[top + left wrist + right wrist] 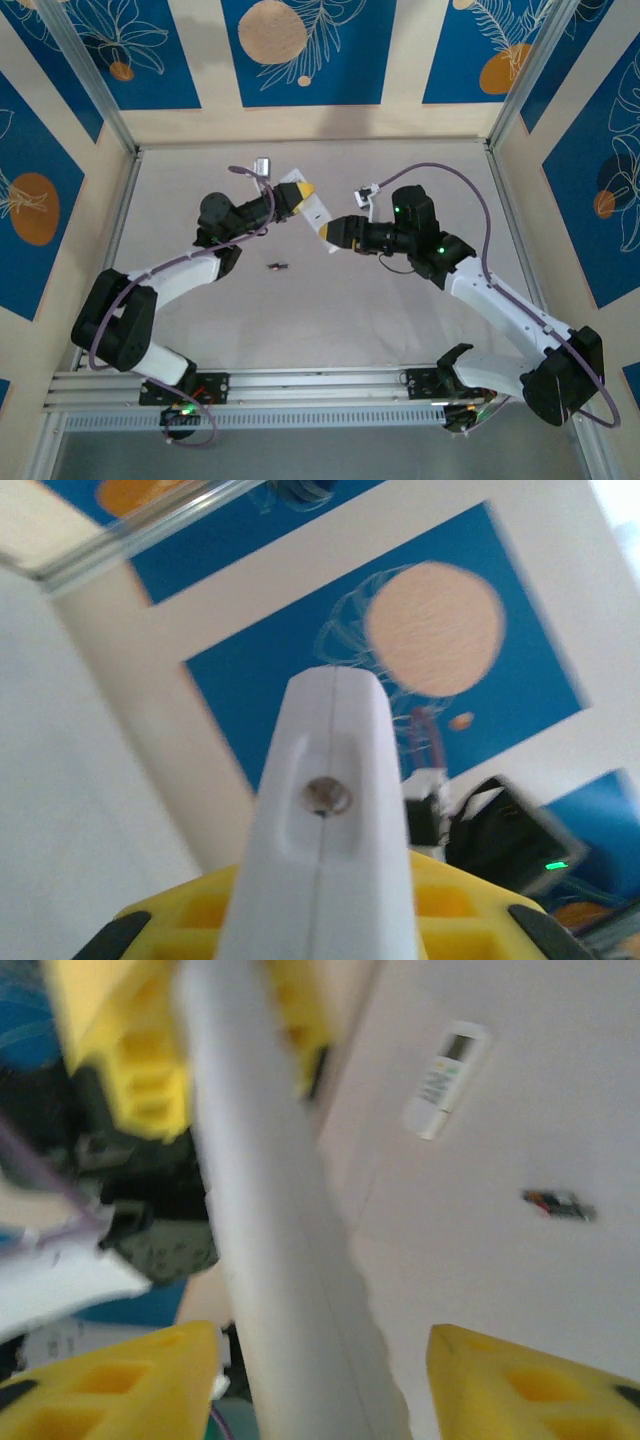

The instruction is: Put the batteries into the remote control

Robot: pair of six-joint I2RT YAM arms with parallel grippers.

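Yellow-padded jaws of the right gripper [320, 1365] stand apart either side of the white remote [270, 1210], gripping nothing. The left gripper [320, 920] has its jaws clamped on that remote's other end, holding it above the tabletop [380, 320]. The batteries [278, 266] lie on the tabletop below both jaws, long axis crosswise. They look slightly nearer the left arm, which reaches in with its elbow bent.
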